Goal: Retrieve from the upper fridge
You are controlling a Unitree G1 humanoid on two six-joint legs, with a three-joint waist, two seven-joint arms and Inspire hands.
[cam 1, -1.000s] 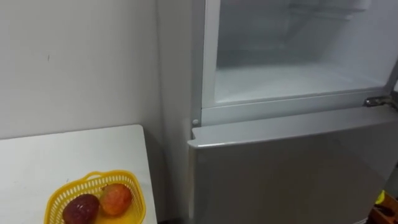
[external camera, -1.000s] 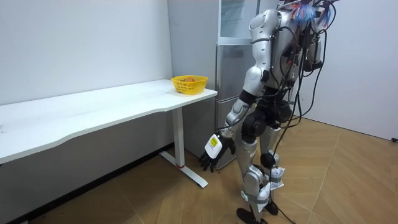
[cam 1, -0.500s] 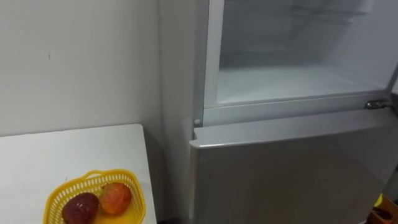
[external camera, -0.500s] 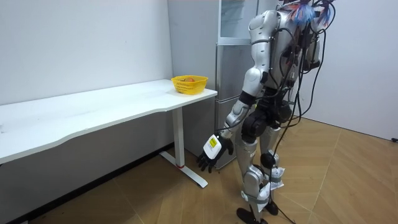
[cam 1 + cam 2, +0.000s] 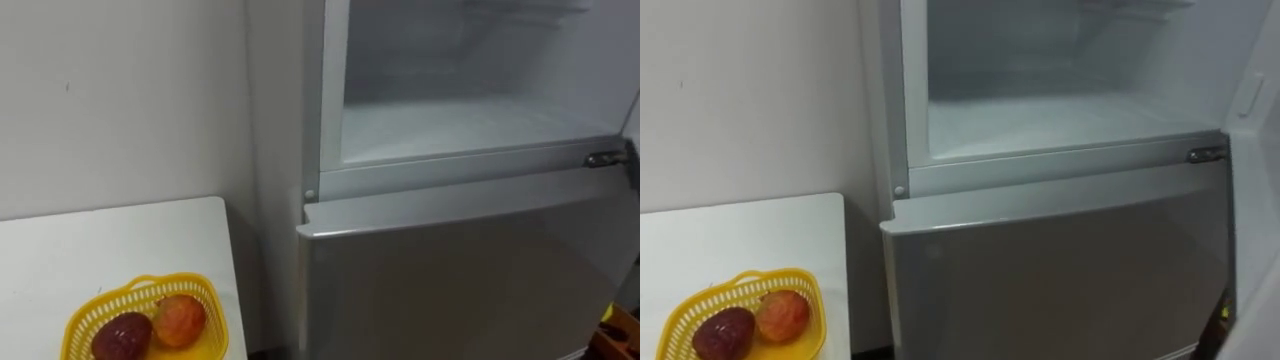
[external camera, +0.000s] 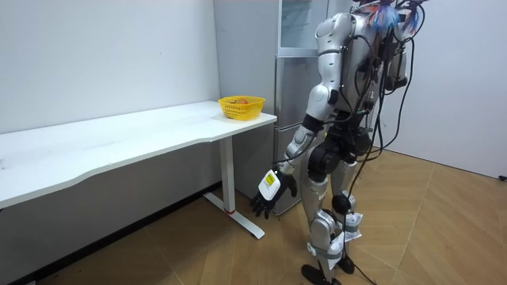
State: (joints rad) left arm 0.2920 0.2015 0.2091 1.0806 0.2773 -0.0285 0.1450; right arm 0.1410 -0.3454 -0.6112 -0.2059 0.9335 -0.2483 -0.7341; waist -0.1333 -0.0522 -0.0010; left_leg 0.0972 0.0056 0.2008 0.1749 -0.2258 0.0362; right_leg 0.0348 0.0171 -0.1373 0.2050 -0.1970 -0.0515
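Note:
The upper fridge compartment [image 5: 470,120] stands open in front of me, and its white shelf floor [image 5: 1040,120] is bare. Below it the grey lower door [image 5: 450,280] is shut. A yellow basket [image 5: 76,320] on the white table [image 5: 110,250] to my left holds a dark red fruit [image 5: 122,335] and an orange-red fruit [image 5: 180,318]. In the room view I stand upright facing the fridge [image 6: 295,71]. My left hand [image 6: 269,194] hangs low beside my leg, fingers relaxed and holding nothing.
The opened upper door [image 5: 1255,100] shows at the far right, with a metal hinge [image 5: 605,158] at the compartment's lower right corner. A white wall [image 5: 120,100] runs behind the table. The long table [image 6: 119,142] stretches to the room view's left over wooden floor.
The eye view has shifted slightly, so the camera moved. The fridge, basket and fruits keep their places, and my left hand still hangs down.

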